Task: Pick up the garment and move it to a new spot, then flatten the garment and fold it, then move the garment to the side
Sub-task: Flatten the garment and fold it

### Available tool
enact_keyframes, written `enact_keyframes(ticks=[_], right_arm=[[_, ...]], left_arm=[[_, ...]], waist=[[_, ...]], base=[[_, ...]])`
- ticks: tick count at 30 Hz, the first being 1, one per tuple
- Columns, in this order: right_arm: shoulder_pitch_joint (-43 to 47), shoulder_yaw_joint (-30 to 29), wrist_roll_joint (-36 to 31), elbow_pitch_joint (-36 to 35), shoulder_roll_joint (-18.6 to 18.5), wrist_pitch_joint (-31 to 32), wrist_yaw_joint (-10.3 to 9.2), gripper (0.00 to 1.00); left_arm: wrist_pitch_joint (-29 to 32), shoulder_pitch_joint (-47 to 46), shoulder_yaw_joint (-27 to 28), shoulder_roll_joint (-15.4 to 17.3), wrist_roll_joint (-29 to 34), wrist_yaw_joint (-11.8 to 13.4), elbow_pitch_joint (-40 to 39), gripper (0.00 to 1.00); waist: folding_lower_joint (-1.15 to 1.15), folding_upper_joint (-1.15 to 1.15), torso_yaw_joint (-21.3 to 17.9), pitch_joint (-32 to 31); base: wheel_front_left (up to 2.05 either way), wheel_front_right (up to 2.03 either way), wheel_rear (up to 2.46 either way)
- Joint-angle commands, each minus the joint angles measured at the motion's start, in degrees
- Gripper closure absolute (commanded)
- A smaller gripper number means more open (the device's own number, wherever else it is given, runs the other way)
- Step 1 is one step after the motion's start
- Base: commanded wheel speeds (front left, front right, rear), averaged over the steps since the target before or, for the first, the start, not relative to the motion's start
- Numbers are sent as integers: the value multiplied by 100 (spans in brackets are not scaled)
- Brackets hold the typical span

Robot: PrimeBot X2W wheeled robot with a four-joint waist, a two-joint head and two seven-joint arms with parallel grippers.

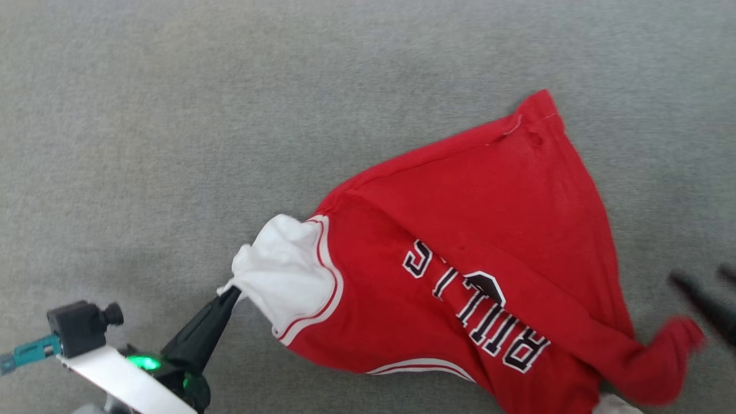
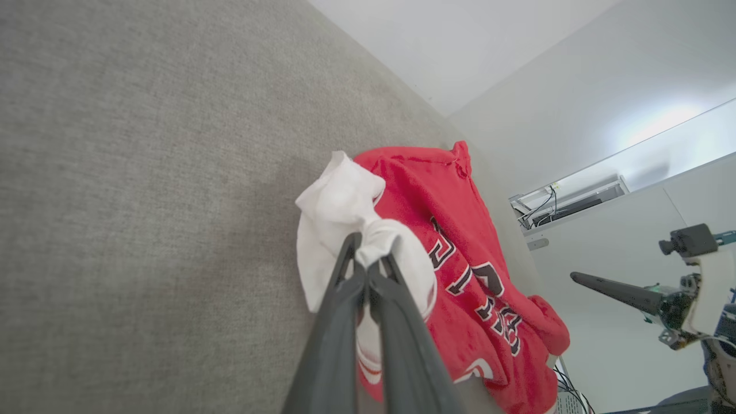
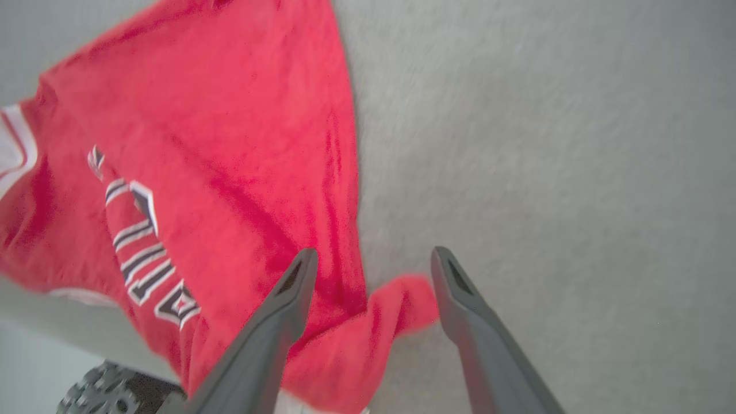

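Meanwhile, the left pincer (image 2: 365,261) gripped the white sleeve (image 1: 282,276) of the garment (image 1: 489,218), which lay spread along the grey worktop's (image 1: 172,144) near edge; the right pincer (image 3: 374,259) gaped open just beside its red corner.

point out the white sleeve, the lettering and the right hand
white sleeve (image 1: 284,276), head view, middle of the sleeve cloth
lettering (image 1: 478,313), head view, a middle letter
right hand (image 3: 374,253), right wrist view, midway between its fingertips

red garment (image 1: 489,190) with white sleeve (image 1: 282,276), red-and-white striped trim (image 1: 332,287), black white-edged letters (image 1: 477,310) — grey surface (image 1: 172,115).
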Motion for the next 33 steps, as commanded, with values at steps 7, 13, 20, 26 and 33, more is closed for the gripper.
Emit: enact_keyframes(ticks=[7,13,20,26,33], right_arm=[[-1889,385,-763,843,-343,-236,0,0],[-3120,1327,-1252,2316,-398,-580,0,0],[-3729,1994,-1483,3634,-466,-732,0,0],[-3609,2274,-1388,4139,-569,-629,-1,64],[-3904,2094,-1026,4060,-364,-1316,-1,100]], left_arm=[[-2,-468,-151,-167,54,11,-115,100],[-2,-781,-399,-293,37,11,-8,100],[-2,-1082,-637,-374,-7,11,71,100],[-2,-1186,-707,-355,-29,11,121,100],[-2,-1354,-537,-265,288,11,265,100]], waist=[[0,0,400,390],[0,0,648,628],[0,0,874,769],[0,0,867,760],[0,0,625,602]], base=[[0,0,0],[0,0,0],[0,0,0],[0,0,0],[0,0,0]])
